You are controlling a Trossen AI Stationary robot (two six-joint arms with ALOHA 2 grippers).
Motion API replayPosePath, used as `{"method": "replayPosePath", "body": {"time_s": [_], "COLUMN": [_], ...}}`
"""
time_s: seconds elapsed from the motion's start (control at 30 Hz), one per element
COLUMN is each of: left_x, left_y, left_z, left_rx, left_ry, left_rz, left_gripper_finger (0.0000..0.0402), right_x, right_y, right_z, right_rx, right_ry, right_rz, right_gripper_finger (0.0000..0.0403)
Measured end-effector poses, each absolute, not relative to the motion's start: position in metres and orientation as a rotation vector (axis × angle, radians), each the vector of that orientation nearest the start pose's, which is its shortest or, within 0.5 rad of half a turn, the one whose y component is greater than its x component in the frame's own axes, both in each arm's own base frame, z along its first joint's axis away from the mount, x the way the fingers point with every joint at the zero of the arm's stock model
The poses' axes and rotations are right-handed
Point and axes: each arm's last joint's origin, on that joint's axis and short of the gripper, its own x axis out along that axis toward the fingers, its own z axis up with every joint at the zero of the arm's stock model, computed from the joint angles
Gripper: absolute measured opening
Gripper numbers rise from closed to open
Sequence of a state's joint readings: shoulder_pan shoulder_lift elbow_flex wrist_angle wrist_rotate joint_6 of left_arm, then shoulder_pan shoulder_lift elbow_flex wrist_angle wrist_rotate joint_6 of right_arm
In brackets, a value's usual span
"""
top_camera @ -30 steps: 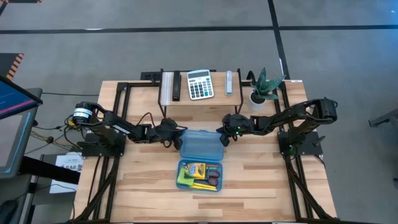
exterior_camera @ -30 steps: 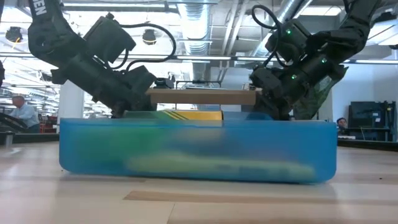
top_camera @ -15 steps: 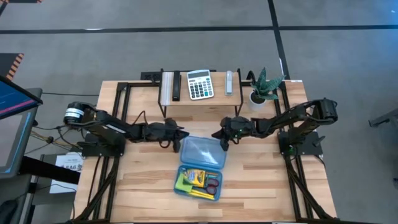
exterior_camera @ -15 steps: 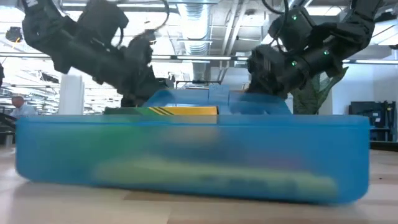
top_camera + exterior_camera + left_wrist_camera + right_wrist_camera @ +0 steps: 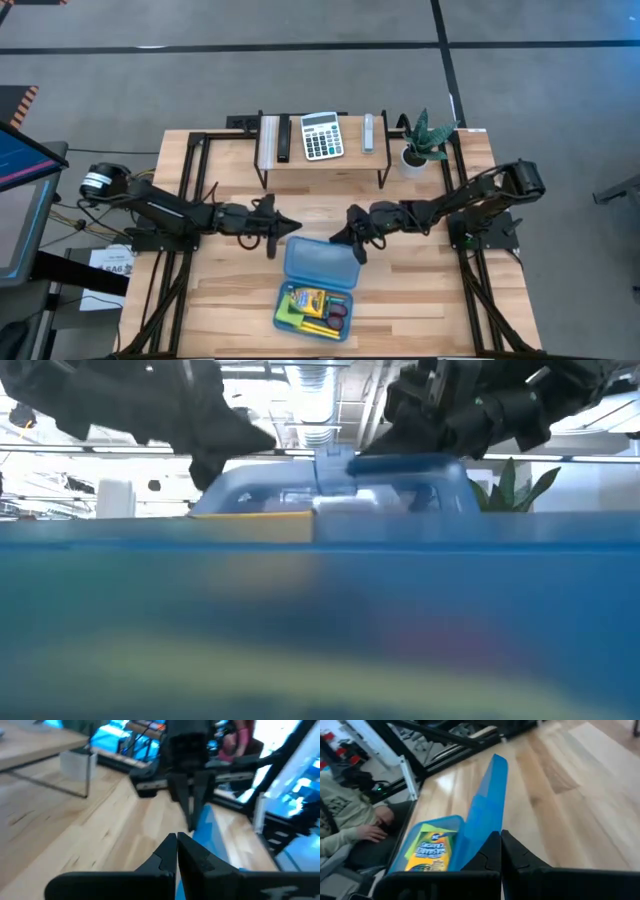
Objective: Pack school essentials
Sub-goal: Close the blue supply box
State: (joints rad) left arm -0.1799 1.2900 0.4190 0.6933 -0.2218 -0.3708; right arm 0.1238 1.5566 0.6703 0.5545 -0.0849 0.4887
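As lid rises since a second ago, blue case (image 5: 315, 290) has slid nearer bench (image 5: 420, 290) front edge; crayon box (image 5: 308, 299) packed inside. Left gripper (image 5: 285, 226) and right gripper (image 5: 340, 232) shut but apart by the lid: closing under way.

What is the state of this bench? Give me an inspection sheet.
Surface: wooden table, bare around the case.
Job's things: crayon box and scissors lie in the open blue case, lid tilted up.
Clutter: calculator and plant at the rear shelf.
Grippers: left gripper shut, beside the lid; right gripper shut, at the lid's edge.
Cables: loose cables off the left edge.
Surroundings: seated person beyond the table.
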Motion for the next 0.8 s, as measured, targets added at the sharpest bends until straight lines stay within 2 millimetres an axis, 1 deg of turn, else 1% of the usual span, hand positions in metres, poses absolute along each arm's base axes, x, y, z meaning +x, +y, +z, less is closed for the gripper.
{"method": "replayPosePath", "body": {"time_s": [0.1, 0.2, 0.3, 0.4, 0.5, 0.7, 0.8], "left_x": [0.236, 0.230, 0.223, 0.223, 0.229, 0.251, 0.263], "left_y": [-0.048, -0.063, -0.082, -0.103, -0.124, -0.171, -0.188], "left_z": [0.201, 0.208, 0.206, 0.197, 0.190, 0.177, 0.167], "left_rx": [-0.311, -0.282, -0.248, -0.229, -0.230, -0.201, -0.147], "left_ry": [0.131, 0.110, 0.139, 0.225, 0.311, 0.482, 0.600], "left_rz": [0.019, -0.058, -0.152, -0.171, -0.183, -0.281, -0.272], "left_gripper_finger": [0.0000, 0.0000, 0.0000, 0.0000, 0.0000, 0.0000, 0.0000], "right_x": [0.307, 0.307, 0.307, 0.307, 0.307, 0.307, 0.307], "right_y": [0.044, 0.045, 0.044, 0.042, 0.042, 0.043, 0.043], "right_z": [0.186, 0.185, 0.185, 0.185, 0.185, 0.185, 0.185], "right_rx": [0.474, 0.472, 0.473, 0.474, 0.475, 0.481, 0.481], "right_ry": [0.379, 0.395, 0.394, 0.392, 0.392, 0.390, 0.392], "right_rz": [0.132, 0.131, 0.127, 0.122, 0.122, 0.123, 0.123], "right_gripper_finger": [0.0006, 0.0006, 0.0006, 0.0006, 0.0006, 0.0006, 0.0006]}}
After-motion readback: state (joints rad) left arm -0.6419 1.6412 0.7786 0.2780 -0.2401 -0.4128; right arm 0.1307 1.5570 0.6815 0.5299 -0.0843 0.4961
